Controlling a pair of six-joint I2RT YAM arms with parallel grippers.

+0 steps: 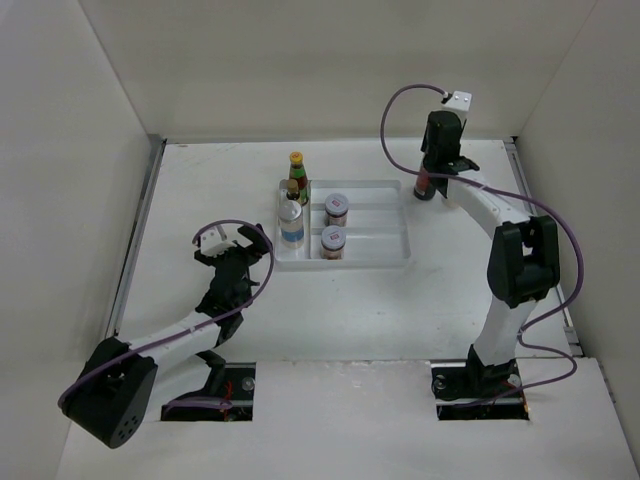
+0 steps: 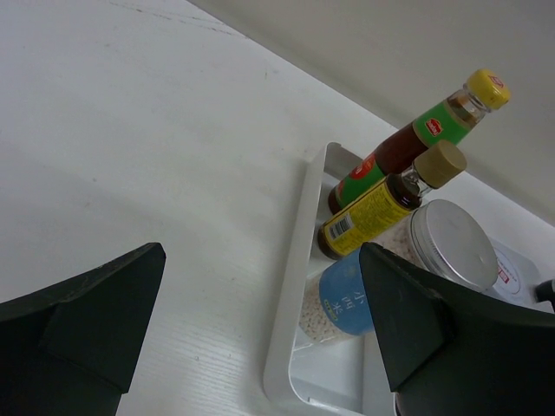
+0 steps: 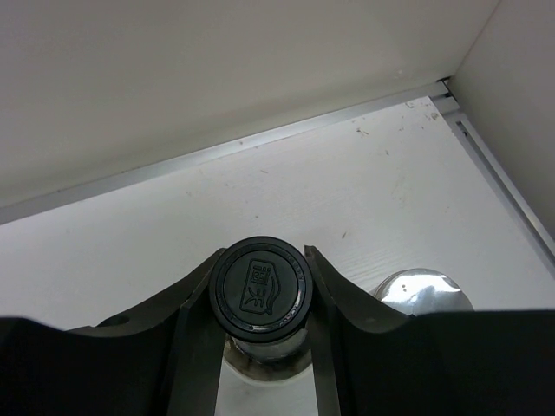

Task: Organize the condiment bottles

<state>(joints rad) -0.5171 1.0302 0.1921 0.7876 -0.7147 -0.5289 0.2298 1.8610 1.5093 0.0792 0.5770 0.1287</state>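
Observation:
A white divided tray holds a yellow-capped green-and-red bottle, a tan-capped yellow-labelled bottle, a clear blue-labelled jar and two short red-labelled jars. My right gripper stands right of the tray's far corner. In the right wrist view it is shut on a dark bottle's black cap. My left gripper is open and empty, left of the tray. In the left wrist view it faces the tray rim and the blue-labelled jar.
A silver-lidded jar stands just right of the held bottle, hidden in the top view. White walls close the back and both sides. A metal rail runs along the table's left edge.

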